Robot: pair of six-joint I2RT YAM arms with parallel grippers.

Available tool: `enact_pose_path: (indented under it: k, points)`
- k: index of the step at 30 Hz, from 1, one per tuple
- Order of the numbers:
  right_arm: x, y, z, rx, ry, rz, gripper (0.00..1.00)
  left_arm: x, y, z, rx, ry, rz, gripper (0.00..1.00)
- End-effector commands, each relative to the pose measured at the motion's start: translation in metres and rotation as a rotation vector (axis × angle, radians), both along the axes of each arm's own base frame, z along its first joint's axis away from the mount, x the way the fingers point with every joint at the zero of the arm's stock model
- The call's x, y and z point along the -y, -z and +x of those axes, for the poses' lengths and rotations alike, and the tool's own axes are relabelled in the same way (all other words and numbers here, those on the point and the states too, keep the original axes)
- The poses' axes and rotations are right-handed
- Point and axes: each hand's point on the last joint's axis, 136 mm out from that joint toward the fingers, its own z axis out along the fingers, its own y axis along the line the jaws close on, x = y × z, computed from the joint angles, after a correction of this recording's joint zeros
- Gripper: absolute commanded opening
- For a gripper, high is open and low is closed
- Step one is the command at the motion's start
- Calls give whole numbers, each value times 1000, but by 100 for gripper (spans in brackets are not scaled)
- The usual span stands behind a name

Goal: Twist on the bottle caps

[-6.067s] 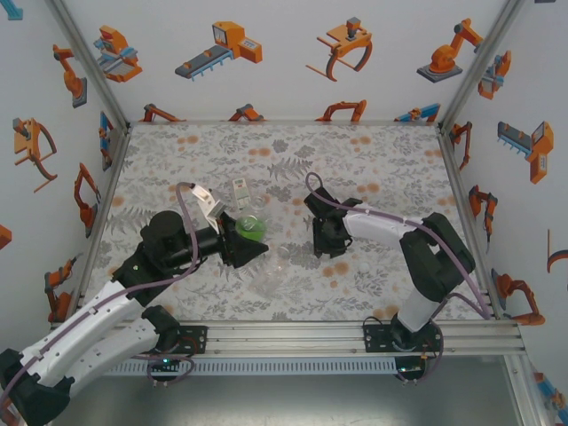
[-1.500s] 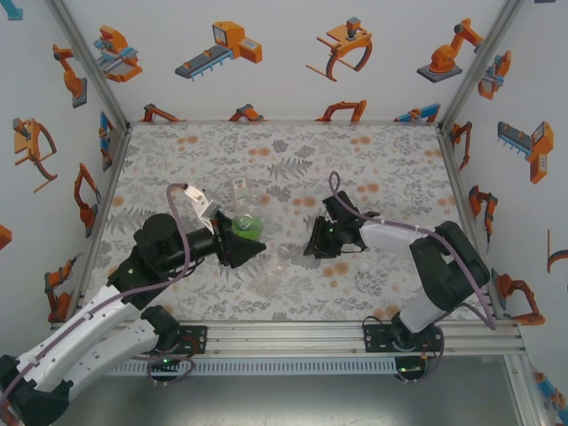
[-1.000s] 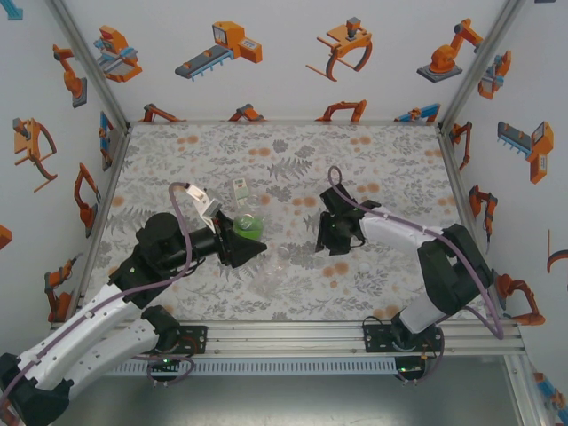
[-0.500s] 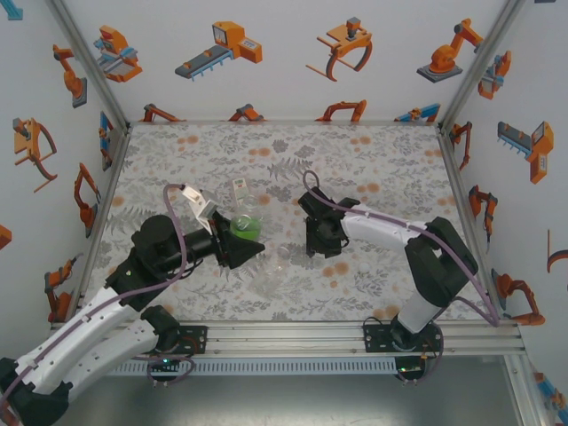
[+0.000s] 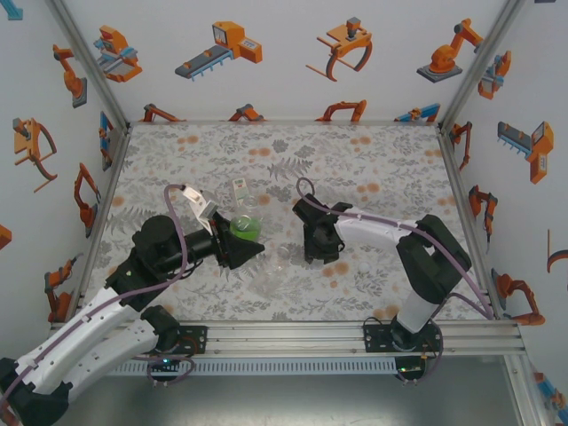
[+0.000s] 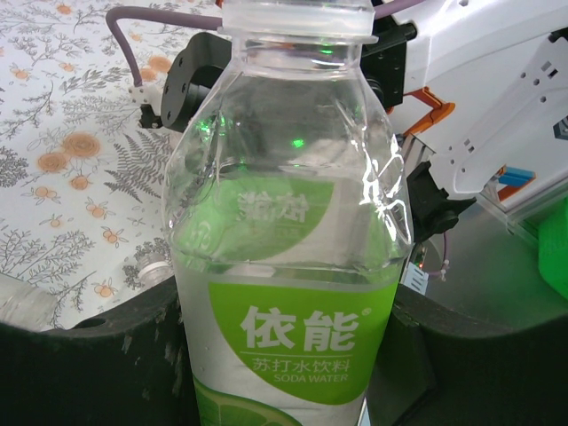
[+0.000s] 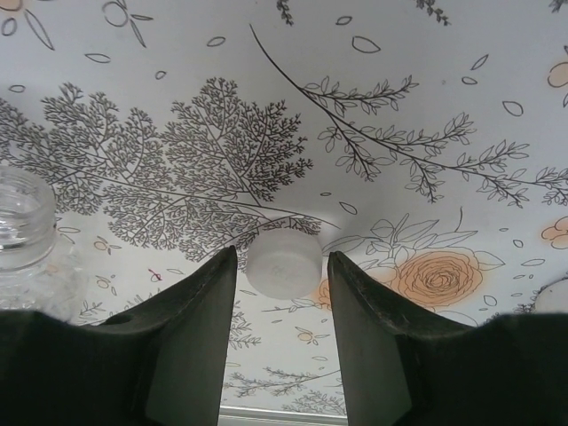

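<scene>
My left gripper (image 5: 241, 248) is shut on the green-labelled bottle (image 6: 288, 266), held upright with its mouth uncapped; the same bottle (image 5: 246, 228) shows near the table's middle. My right gripper (image 7: 282, 293) stands open just above the table, a white cap (image 7: 284, 262) lying between its fingertips, untouched. From above, that right gripper (image 5: 320, 255) is right of the bottle. The plain bottle (image 5: 269, 277) lies on its side, its open neck (image 7: 22, 209) left of the right fingers. The white-and-green labelled bottle (image 5: 240, 191) lies behind the held one.
A second white cap (image 5: 364, 265) lies to the right of the right gripper and also peeks in as a cap (image 7: 557, 297) at the frame's edge. The floral table cover (image 5: 373, 169) stretches back to the printed walls.
The right gripper has shifted left toward the table's middle and settled over a white cap. The left arm has held the green-labelled bottle still.
</scene>
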Motion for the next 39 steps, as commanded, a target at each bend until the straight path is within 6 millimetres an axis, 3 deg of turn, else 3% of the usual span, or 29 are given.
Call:
enact_pose_path:
  k: [1, 18, 28, 32, 39]
  points:
    - [7, 8, -5, -3, 14, -41, 44, -1, 1, -1, 4, -1, -3, 0]
    - [5, 17, -3, 14, 8, -31, 42, -1, 0, -1, 7, -2, -6, 0]
    - [7, 15, -4, 13, 3, -40, 34, 1, 1, 1, 5, -1, -5, 0]
    - [6, 5, -3, 31, -13, -31, 30, 3, 2, 2, 2, 6, 2, 0]
    - [5, -33, 0, 92, -97, -10, 27, 7, 16, 2, 8, 25, 51, 0]
